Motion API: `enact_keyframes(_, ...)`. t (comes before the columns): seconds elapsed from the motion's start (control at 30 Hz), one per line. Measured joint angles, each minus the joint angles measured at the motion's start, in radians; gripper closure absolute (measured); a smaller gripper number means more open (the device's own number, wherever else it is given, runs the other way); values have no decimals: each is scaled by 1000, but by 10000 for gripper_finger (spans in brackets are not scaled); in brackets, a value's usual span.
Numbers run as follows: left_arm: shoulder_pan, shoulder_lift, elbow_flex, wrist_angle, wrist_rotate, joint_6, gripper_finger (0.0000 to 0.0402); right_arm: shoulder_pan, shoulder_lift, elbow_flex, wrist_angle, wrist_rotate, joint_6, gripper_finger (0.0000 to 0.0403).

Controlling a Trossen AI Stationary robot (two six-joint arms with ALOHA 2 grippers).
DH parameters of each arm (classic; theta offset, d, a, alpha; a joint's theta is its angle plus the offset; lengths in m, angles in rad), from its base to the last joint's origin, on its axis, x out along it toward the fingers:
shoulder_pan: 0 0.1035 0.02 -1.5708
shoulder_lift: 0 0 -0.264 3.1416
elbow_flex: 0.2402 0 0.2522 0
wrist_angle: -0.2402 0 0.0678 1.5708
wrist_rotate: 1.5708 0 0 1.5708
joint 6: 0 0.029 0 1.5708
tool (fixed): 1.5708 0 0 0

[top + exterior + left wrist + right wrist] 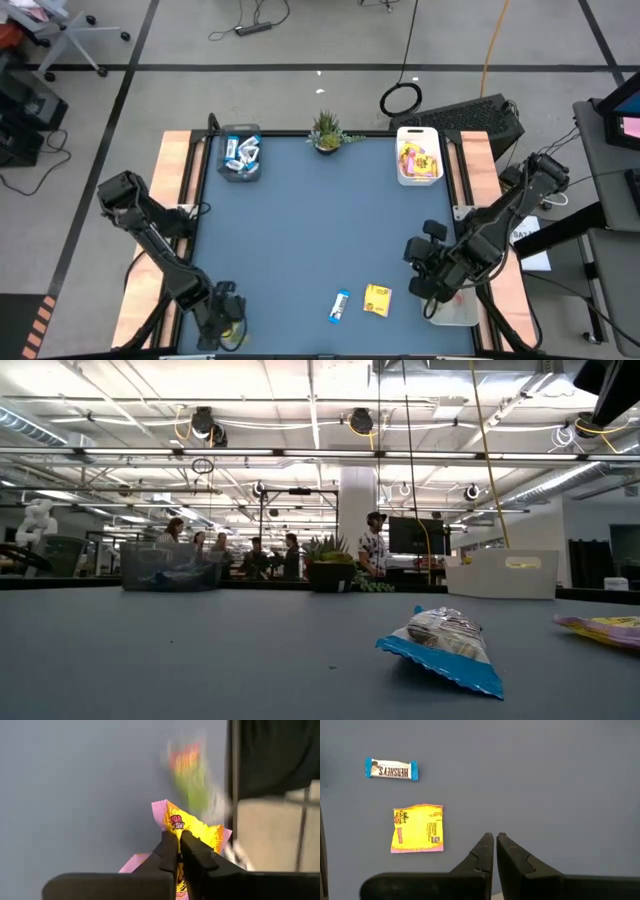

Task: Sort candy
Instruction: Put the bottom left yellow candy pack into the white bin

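**Left gripper clamped on a yellow packet**

Left gripper (178,851), at my near-left table corner, is pinched tight on a yellow-and-pink candy packet (192,827). Rightward along the near edge of the blue table (300,220) lie a blue-and-white bar (339,306) and a second yellow packet (377,299), just beside each other. My right gripper (495,851) hovers near them, fingers pressed together, holding nothing. Along the far edge, a clear bin (240,156) holds blue bars; a white bin (419,155) holds yellow packets.

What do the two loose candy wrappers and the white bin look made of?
Blue-and-white bar: likely glossy plastic film, crimped ends. Yellow packet: thin printed film or foil, creased, pink sealed edges. White bin: looks like rigid matte plastic, with a moulded handle slot.
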Motion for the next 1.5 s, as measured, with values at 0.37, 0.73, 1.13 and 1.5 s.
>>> enact_keyframes(0.37, 285, -38, 0, 119, -473, 370, 396, -11, 43, -76, 318, 76, -206, 392)
enact_keyframes(0.73, 595, -38, 0, 625, -563, 629, 398, -107, 205, -99, 739, 242, -516, 327)
enact_keyframes(1.13, 673, -14, -136, 1265, -545, 691, 399, -195, 294, -99, 1085, 547, -706, 189)
enact_keyframes(1.5, 687, 45, -143, 1440, -509, 716, 395, -270, 317, -98, 1310, 546, -856, 204)
